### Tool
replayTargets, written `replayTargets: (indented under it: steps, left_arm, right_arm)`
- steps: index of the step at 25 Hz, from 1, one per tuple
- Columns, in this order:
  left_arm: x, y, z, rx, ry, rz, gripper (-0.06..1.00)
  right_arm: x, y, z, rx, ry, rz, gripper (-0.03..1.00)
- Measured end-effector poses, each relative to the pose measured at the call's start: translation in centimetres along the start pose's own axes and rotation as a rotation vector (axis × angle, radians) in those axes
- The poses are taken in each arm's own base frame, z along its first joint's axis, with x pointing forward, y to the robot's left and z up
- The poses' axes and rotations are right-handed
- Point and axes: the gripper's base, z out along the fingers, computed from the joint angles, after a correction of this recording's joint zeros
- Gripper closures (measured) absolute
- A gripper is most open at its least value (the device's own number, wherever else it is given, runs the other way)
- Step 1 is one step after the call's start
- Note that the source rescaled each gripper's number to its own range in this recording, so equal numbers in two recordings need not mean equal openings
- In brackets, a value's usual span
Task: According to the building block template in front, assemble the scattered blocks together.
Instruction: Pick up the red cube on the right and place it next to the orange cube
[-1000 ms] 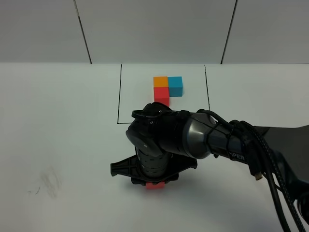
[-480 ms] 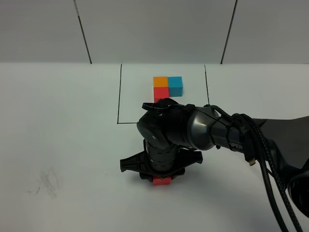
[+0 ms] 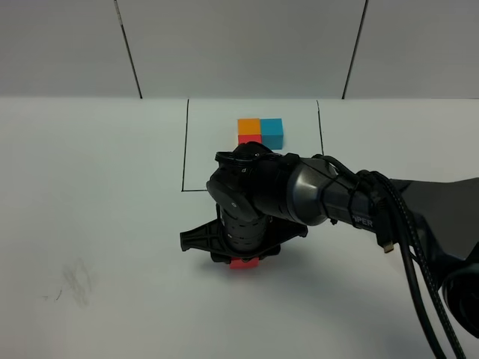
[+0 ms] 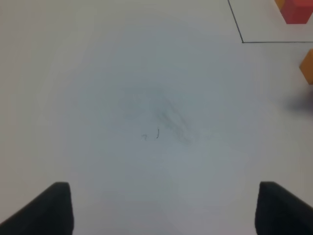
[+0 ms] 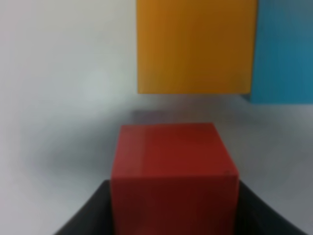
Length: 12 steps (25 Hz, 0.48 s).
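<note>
Right wrist view showing the right gripper (image 5: 173, 205) clamped on the red cube (image 5: 173, 166) at lower centre, orange cube (image 5: 195, 46) and blue cube (image 5: 283, 49) joined at the top. Seemingly bringing red in under orange; next needing alignment below orange, then release. Template (image 3: 260, 131) sitting upper centre in the high view, partly hidden. Left gripper (image 4: 161, 208) hanging apart over bare table (image 4: 122, 98). Reading "PER" on the right arm (image 3: 352, 209).

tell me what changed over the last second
The right gripper, shut on the small red cube, swung right and then back left, ending farther up the table toward the loose orange cube and blue cube. The black-framed L-shaped template stayed put.
</note>
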Motion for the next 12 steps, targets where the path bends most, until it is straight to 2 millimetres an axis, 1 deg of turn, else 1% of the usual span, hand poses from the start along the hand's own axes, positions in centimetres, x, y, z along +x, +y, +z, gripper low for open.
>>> replayTargets:
  steps: [4, 12]
  left_arm:
    - [0.00, 0.00, 0.00, 0.000, 0.000, 0.000, 0.29]
    - [0.00, 0.01, 0.00, -0.001, 0.000, 0.000, 0.29]
  right_arm:
    - [-0.19, -0.11, 0.05, 0.010, -0.018, 0.004, 0.73]
    - [-0.16, -0.13, 0.83, 0.024, -0.018, 0.012, 0.74]
